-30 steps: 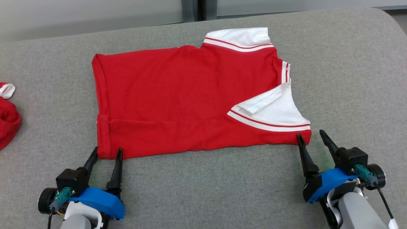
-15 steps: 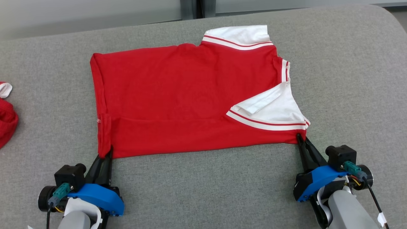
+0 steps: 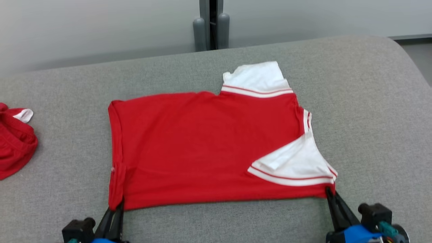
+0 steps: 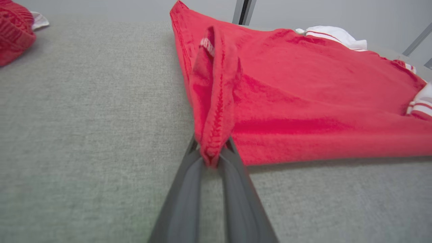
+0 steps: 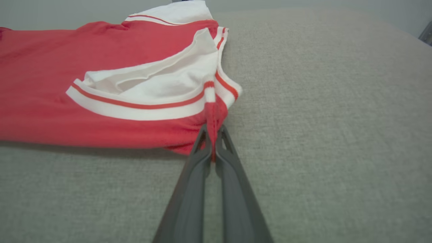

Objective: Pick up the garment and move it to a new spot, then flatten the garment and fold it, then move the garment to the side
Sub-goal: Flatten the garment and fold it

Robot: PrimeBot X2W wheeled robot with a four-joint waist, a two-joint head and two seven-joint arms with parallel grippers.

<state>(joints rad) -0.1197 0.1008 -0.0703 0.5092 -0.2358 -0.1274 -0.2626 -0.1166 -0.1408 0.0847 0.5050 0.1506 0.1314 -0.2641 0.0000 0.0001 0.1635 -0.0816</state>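
Red garment [image 3: 202, 152], near corners in closed left claw [image 3: 117, 204] and closed right claw [image 3: 328, 192], bodies half off-frame.

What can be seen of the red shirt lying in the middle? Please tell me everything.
The red shirt looks like soft knit cloth, with white sleeves trimmed by red stripes. It lies nearly flat on the gray fabric surface, one sleeve folded over its body. Its near hem corner is pinched in the shut left gripper, its near sleeve-side corner in the shut right gripper; both corners are bunched.
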